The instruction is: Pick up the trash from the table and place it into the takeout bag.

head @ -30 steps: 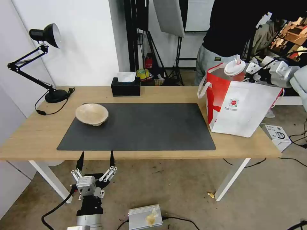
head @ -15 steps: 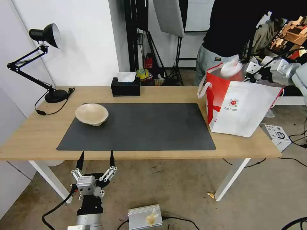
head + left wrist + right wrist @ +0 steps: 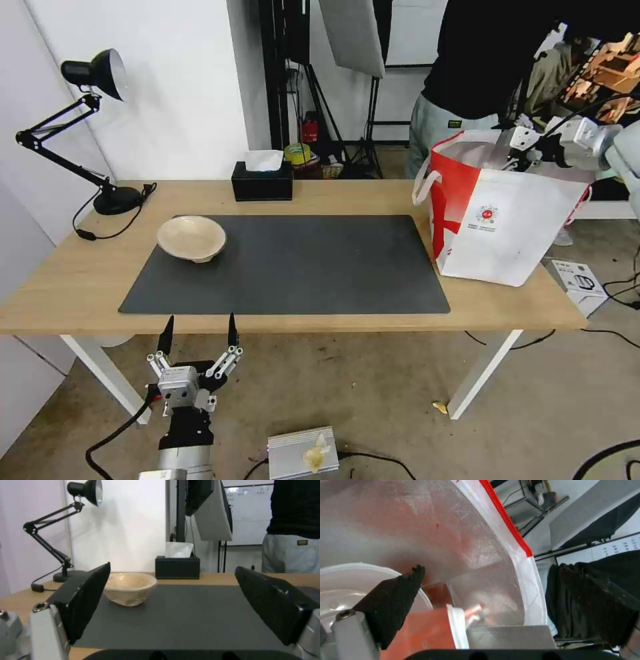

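Note:
A shallow beige bowl (image 3: 191, 238) (image 3: 130, 587) sits on the left end of the dark grey mat (image 3: 300, 267) on the table (image 3: 87, 267). The white takeout bag (image 3: 507, 213) with a red side stands on the table's right end. My right gripper (image 3: 515, 152) (image 3: 493, 568) hangs open just over the bag's mouth. Below it, inside the silver lining, the red cup with a white lid (image 3: 426, 630) lies on its side beside a white round bowl (image 3: 340, 585). My left gripper (image 3: 198, 333) (image 3: 172, 567) is open, low in front of the table's near edge, facing the beige bowl.
A black tissue box (image 3: 262, 181) stands at the table's back edge and a black desk lamp (image 3: 100, 133) at the back left. A person in a black top (image 3: 480, 73) stands behind the bag. Boxes and cables lie on the floor.
The red cup with the white lid, held above the bag's mouth a second ago, has dropped inside. My right gripper has stayed open. The left arm has not moved.

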Motion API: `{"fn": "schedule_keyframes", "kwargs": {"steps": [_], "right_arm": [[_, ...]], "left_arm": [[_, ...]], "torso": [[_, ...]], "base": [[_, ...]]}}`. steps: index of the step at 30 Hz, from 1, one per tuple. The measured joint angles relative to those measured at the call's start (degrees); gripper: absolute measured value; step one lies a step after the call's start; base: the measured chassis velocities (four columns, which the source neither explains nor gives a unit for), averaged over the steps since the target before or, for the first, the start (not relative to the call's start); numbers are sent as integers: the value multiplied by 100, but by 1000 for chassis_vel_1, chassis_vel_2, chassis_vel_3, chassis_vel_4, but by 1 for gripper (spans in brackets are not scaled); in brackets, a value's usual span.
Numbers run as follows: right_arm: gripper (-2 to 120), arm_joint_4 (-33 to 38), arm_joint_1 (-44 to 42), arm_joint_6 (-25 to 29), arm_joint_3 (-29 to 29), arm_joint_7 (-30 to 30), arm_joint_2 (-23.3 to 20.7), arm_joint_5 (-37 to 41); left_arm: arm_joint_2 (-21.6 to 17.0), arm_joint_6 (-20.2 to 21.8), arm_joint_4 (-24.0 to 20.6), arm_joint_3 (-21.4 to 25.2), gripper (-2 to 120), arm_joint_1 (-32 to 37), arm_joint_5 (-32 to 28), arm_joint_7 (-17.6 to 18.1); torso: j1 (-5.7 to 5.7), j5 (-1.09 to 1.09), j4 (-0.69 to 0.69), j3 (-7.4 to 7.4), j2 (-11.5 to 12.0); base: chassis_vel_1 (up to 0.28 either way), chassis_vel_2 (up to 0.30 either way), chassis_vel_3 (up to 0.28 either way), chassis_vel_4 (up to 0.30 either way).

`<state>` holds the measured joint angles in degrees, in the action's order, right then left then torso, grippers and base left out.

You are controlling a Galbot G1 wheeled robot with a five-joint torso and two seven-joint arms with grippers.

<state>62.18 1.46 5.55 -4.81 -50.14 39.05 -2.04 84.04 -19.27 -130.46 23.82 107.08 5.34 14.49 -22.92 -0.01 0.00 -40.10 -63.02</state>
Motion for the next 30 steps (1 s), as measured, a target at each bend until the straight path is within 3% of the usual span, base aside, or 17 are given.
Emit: {"fn": "schedule_keyframes", "kwargs": {"steps": [11, 21, 22, 24, 25, 27, 30], "right_arm": [[100, 47, -80, 3, 62, 39, -18, 20], [100, 255, -246, 27, 307, 715, -134, 287], [100, 517, -426, -95, 330, 1357, -261, 591], [100, 805, -620, -409, 328, 2074, -374, 928], [100, 805, -620, -409, 328, 2074, -374, 928], [100, 1049, -804, -580, 326, 2966, -451, 1243], [100, 1233, -937, -605, 333, 3627, -482, 1499]], "left_arm": [[-3, 0, -17, 8, 100, 2, -3, 2], [-15, -2, -30, 27, 100, -3, -14, 3], [-17, -2, -31, 25, 100, -6, -15, 3], [-19, -2, -30, 23, 100, -11, -15, 4], [-19, -2, -30, 23, 100, -11, -15, 4], [-18, -2, -29, 16, 100, -14, -15, 4], [-19, -2, -30, 12, 100, -12, -15, 4]], "torso": [[0, 0, 0, 0, 0], [0, 0, 0, 0, 0], [0, 0, 0, 0, 0], [0, 1, -1, 1, 0], [0, 1, -1, 1, 0], [0, 0, -1, 0, 0], [0, 0, -1, 0, 0]], "base": [[0, 0, 0, 0], [0, 0, 0, 0], [0, 0, 0, 0], [0, 0, 0, 0], [0, 0, 0, 0], [0, 0, 0, 0], [0, 0, 0, 0]]}}
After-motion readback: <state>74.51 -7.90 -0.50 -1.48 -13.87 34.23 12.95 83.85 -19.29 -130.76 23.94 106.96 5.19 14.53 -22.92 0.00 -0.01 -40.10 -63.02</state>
